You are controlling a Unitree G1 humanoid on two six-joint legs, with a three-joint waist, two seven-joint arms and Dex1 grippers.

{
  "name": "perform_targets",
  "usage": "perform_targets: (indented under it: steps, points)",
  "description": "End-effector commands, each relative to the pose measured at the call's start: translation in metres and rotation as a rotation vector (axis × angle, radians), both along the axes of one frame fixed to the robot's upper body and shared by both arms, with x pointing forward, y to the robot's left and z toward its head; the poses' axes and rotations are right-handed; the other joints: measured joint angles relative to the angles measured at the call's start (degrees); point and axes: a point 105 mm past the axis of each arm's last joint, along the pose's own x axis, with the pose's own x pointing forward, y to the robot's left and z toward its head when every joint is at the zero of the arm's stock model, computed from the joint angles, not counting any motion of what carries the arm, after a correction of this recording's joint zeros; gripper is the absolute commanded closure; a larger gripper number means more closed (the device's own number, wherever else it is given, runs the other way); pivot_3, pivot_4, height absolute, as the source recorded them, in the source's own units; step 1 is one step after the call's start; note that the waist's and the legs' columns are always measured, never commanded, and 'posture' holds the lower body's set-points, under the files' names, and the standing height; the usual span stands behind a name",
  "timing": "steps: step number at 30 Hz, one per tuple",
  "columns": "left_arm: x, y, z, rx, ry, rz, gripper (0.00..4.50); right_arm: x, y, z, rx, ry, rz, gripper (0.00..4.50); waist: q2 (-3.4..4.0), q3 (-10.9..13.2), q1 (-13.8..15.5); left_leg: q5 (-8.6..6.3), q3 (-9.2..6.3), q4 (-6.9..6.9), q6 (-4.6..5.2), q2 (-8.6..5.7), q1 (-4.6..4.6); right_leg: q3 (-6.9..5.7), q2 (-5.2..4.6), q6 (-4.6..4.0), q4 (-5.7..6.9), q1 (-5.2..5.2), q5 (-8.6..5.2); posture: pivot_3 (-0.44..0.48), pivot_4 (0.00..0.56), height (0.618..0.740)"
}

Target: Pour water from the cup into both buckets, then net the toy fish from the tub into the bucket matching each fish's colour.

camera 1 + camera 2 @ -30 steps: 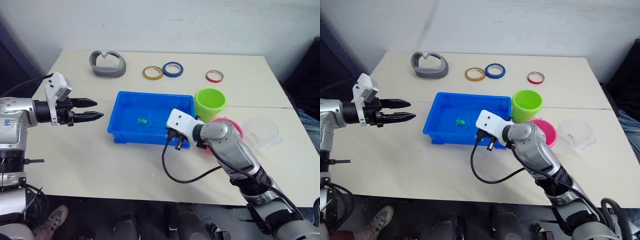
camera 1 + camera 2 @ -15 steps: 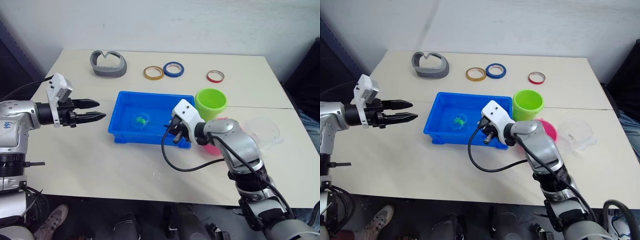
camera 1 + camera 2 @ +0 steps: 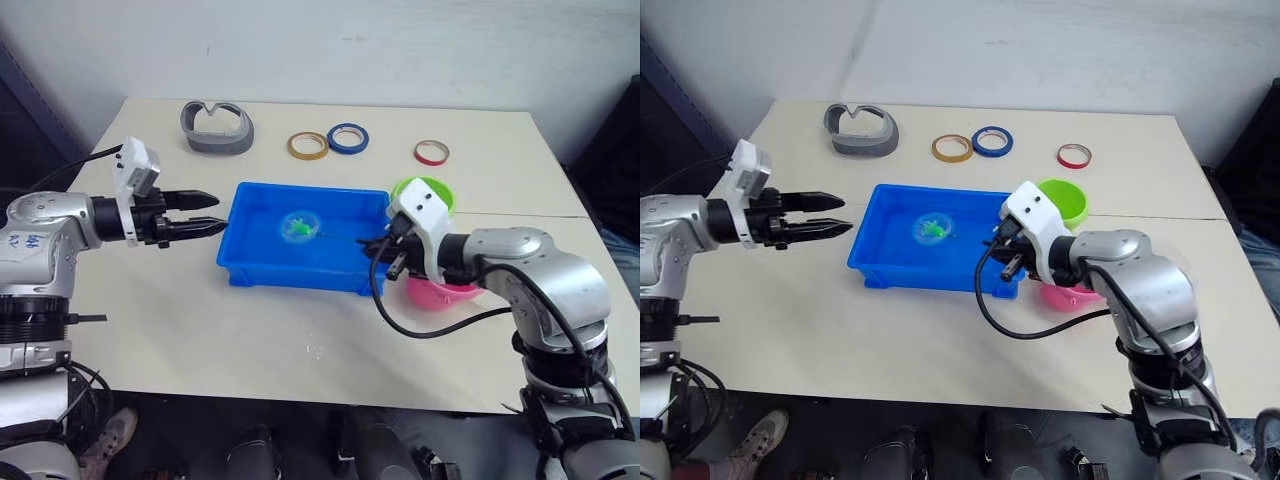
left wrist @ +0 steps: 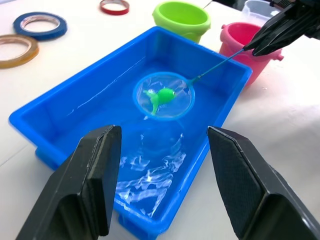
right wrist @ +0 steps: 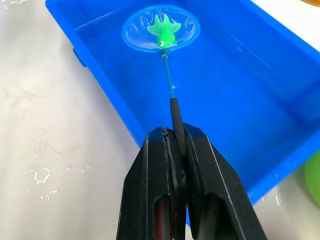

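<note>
The blue tub (image 3: pixel 250 258) holds water at the table's middle. My right gripper (image 5: pixel 174 142) is shut on the net's thin stick. The net (image 4: pixel 164 95) hangs over the tub's middle with a green toy fish (image 5: pixel 163 33) lying in its mesh. The lime green bucket (image 4: pixel 182 15) stands at the tub's far right corner, and the pink bucket (image 4: pixel 243 38) stands just in front of it, partly behind my right wrist. The clear cup (image 4: pixel 256 6) is glimpsed beyond the pink bucket. My left gripper (image 3: pixel 215 211) hovers open just left of the tub.
Along the table's far side lie a grey curved holder (image 3: pixel 216 127), a yellow tape ring (image 3: pixel 306 146), a blue tape ring (image 3: pixel 345 138) and a red tape ring (image 3: pixel 430 152). A black cable (image 3: pixel 420 325) loops from my right wrist over the table front.
The net has risen out of the water with the green fish and shifted right. My right gripper drew back toward the buckets. My left gripper moved closer to the tub.
</note>
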Motion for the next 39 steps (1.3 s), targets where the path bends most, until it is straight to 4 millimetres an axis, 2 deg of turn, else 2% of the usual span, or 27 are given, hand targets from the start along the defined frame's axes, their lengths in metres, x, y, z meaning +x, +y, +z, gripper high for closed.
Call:
perform_targets:
  steps: [1,5,11,18,22,27,39]
  points:
    - [0.005,-0.007,0.008,0.001,-0.035,-0.036,1.48,-0.003,-0.014,0.028,0.008,-0.112,-0.032,4.50,0.00,0.0,0.1,0.00,0.00,-0.01,0.00,0.00,0.01,-0.01,0.00,0.00,-0.03,0.01,0.00,0.000,0.150,0.693]
    - [0.013,-0.016,0.007,-0.001,-0.038,-0.065,1.48,-0.003,-0.031,0.042,0.004,-0.152,-0.088,4.50,0.01,0.0,0.0,0.00,0.00,-0.05,0.00,0.00,-0.01,-0.01,0.01,0.00,-0.08,0.01,0.00,0.000,0.150,0.693]
    - [0.023,-0.027,0.006,0.005,-0.038,-0.102,1.48,0.007,-0.081,0.060,-0.056,-0.221,-0.260,4.50,0.02,0.0,0.1,0.00,0.00,-0.08,0.00,0.00,-0.01,-0.02,0.01,0.00,-0.13,0.01,0.00,0.000,0.150,0.693]
    - [0.025,-0.028,0.006,0.011,-0.042,-0.110,1.48,0.010,-0.129,0.058,-0.164,-0.246,-0.391,4.50,0.04,0.0,-0.2,0.00,0.02,-0.17,-0.01,0.02,0.00,-0.01,0.04,0.01,-0.21,0.01,0.00,0.000,0.150,0.693]
    - [0.025,-0.027,0.007,0.014,-0.044,-0.109,1.48,0.012,-0.145,0.051,-0.293,-0.291,-0.437,4.50,0.06,0.0,0.0,0.00,0.04,-0.19,-0.01,0.02,0.00,0.01,0.03,0.03,-0.24,0.01,0.00,0.000,0.150,0.693]
    - [0.025,-0.028,0.008,0.015,-0.044,-0.111,1.48,0.019,-0.153,0.046,-0.501,-0.405,-0.453,4.50,0.06,0.0,-0.2,0.01,0.06,-0.19,-0.02,0.03,0.01,0.03,0.05,0.04,-0.25,0.01,0.01,0.000,0.150,0.693]
    - [0.027,-0.032,0.010,0.018,-0.045,-0.120,1.48,0.010,-0.133,0.043,-0.987,-0.724,-0.238,4.50,0.06,0.0,0.2,0.02,0.08,-0.30,-0.03,0.03,0.02,0.03,0.05,0.06,-0.36,0.01,0.00,0.000,0.150,0.693]
